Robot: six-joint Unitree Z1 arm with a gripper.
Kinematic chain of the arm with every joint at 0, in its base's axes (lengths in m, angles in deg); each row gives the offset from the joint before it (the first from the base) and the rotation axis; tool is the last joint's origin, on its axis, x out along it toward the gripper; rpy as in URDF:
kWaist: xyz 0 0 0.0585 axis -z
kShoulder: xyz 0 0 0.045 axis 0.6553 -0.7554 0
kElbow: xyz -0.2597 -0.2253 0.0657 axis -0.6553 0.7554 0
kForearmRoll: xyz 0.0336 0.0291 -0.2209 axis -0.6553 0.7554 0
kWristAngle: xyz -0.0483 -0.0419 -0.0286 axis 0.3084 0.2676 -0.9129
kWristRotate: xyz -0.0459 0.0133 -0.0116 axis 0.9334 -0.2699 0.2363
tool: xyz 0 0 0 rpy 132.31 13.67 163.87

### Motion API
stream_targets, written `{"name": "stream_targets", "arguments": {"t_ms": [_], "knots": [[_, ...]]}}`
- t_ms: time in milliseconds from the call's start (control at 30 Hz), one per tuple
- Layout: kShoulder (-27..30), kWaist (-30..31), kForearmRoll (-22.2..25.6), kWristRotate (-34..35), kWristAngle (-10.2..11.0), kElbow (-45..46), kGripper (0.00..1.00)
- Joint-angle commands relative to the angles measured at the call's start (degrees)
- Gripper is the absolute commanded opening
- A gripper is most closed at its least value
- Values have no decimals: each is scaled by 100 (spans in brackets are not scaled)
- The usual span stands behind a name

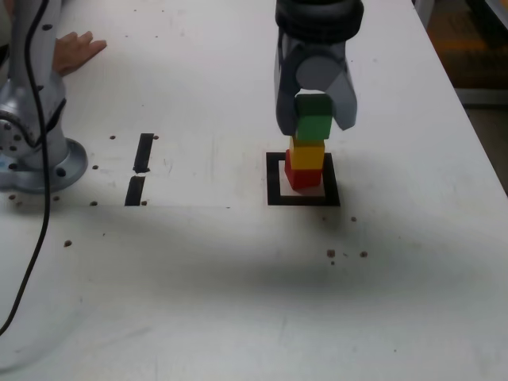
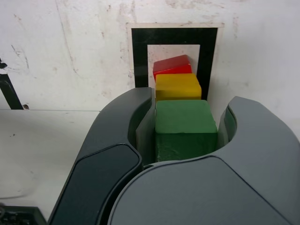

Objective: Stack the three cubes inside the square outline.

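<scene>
Inside the square outline (image 1: 275, 179) (image 2: 139, 56) stands a red cube (image 1: 302, 176) (image 2: 171, 63). A yellow cube (image 1: 307, 152) (image 2: 177, 86) sits on it. On top, sitting slightly toward the exterior view's right, is the green cube (image 1: 314, 119) (image 2: 185, 129). It touches or hovers just over the yellow one. My gripper (image 1: 315, 125) (image 2: 186, 123) comes down from above and is shut on the green cube, with one finger on each side of it.
Two short black tape strips (image 1: 144, 152) (image 1: 135, 190) lie to the exterior view's left of the outline. The arm's base (image 1: 36, 155) and a black cable (image 1: 36, 238) are at far left. A person's hand (image 1: 75, 49) rests at the back left. The table edge (image 1: 476, 135) runs along the right.
</scene>
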Motion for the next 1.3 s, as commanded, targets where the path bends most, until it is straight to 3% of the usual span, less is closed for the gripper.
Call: {"name": "stream_targets", "arguments": {"t_ms": [0, 300, 467, 800, 1100, 1267], "knots": [[47, -26, -31, 5, -5, 65, 22], [132, -51, -124, 6, -24, 240, 30], [140, -51, -136, 5, -31, 265, 43], [149, -51, -164, 5, -41, 265, 62], [169, -51, -204, -12, -27, 264, 72], [279, -51, -121, -9, 152, 206, 79]]}}
